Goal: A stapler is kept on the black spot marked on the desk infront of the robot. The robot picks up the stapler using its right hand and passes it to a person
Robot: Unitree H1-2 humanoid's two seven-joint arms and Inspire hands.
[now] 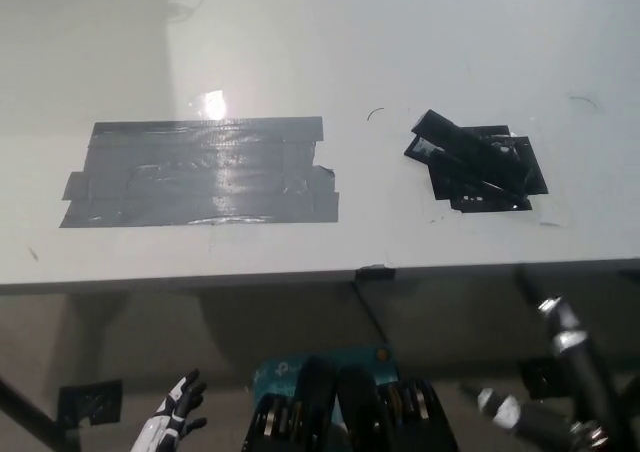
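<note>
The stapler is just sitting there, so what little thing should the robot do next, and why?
Probably move the right hand over the desk edge toward the stapler. The stapler lies untouched on the black spot at the desk's right side, while the right hand is raised, in front of the desk edge. The left hand rests low at the lower left, fingers apart.

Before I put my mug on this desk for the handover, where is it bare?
Bare: the strip between the grey tape patch and the stapler, and the whole far side of the desk. Crowded: the black spot under the stapler. Both hands sit in front of the desk edge, left hand, right hand.
</note>
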